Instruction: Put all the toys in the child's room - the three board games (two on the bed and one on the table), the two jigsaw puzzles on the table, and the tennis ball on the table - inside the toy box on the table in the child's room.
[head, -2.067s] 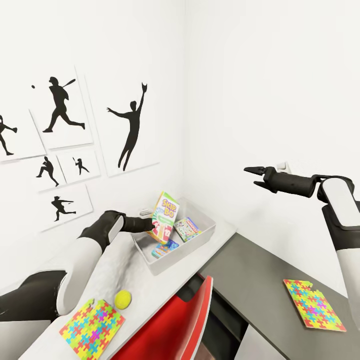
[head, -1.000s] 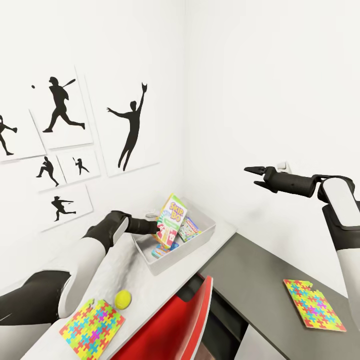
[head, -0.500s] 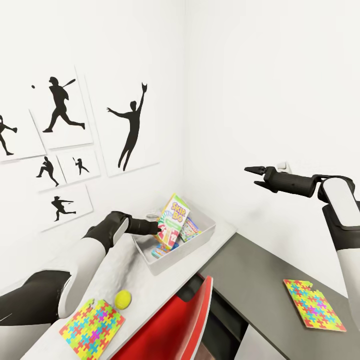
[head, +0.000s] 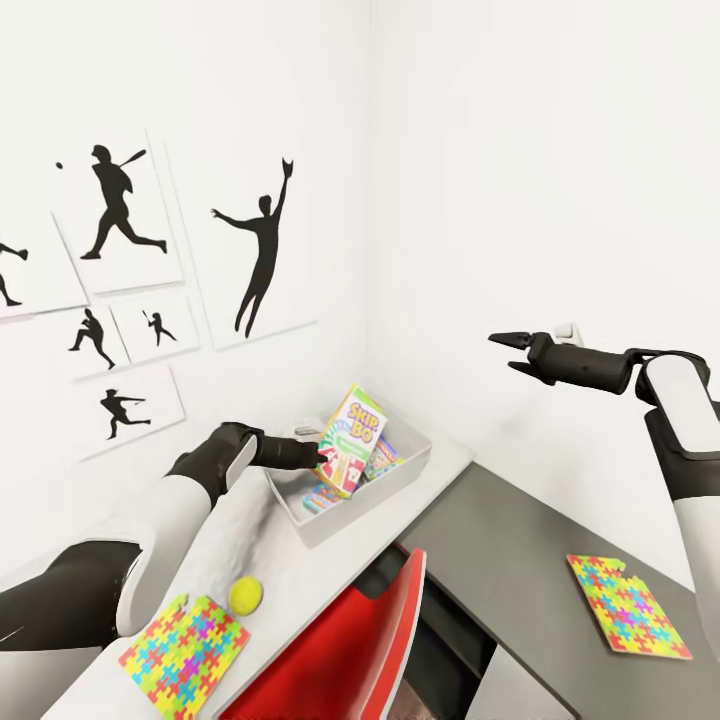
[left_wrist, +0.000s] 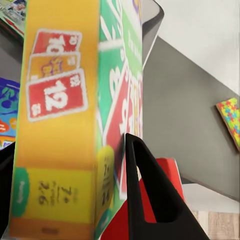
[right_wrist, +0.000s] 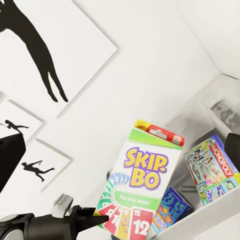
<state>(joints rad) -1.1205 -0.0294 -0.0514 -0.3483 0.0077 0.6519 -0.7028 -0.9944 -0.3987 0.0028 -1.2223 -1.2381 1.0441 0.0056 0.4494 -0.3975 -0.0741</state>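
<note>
My left gripper (head: 322, 458) is shut on the green Skip-Bo board game (head: 350, 440), holding it upright and tilted over the grey toy box (head: 335, 528) on the white table (head: 300, 585). Up close, that board game (left_wrist: 65, 125) sits between the fingers (left_wrist: 145, 190). Two other board games lie in the box, a Monopoly one (right_wrist: 212, 167) and a blue one (right_wrist: 170, 207). The tennis ball (head: 246, 596) and one jigsaw puzzle (head: 185, 650) lie on the table's near end. A second jigsaw puzzle (head: 628, 606) lies on the dark cabinet. My right gripper (head: 503, 353) hangs open in the air, holding nothing.
A red chair (head: 340, 650) stands tucked between the table and the lower dark grey cabinet (head: 500, 550). White walls meet in a corner just behind the toy box. Athlete silhouette pictures (head: 260, 250) hang on the left wall.
My left gripper has carried the Skip-Bo box rightward and slightly down, further over the toy box. The head view shifted a little. The right arm has stayed still.
</note>
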